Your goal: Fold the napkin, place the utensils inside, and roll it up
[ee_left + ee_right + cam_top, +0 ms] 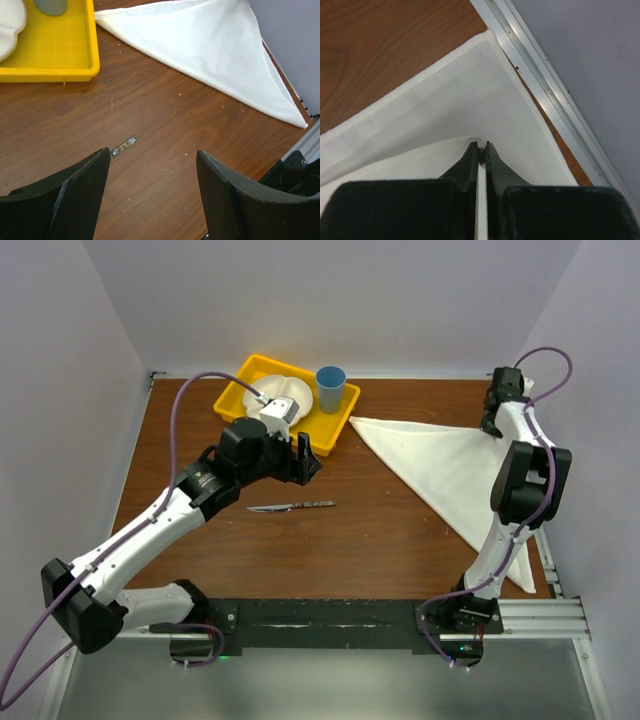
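Counter's middle and near edge are open wood; only the knife (292, 506) lies there, bare all round. Left arm (150, 530) slants in from the near left corner, left jaws spread just beside the yellow tray (232, 398). Tray plus blue cup (331, 388) block the far edge left of middle. Napkin (440, 465) covers the right side, far edge to near right corner. Right arm (520, 490) stands along the right edge, right jaws pinched on the napkin's far corner. Walls (350, 300) close left, far, right.
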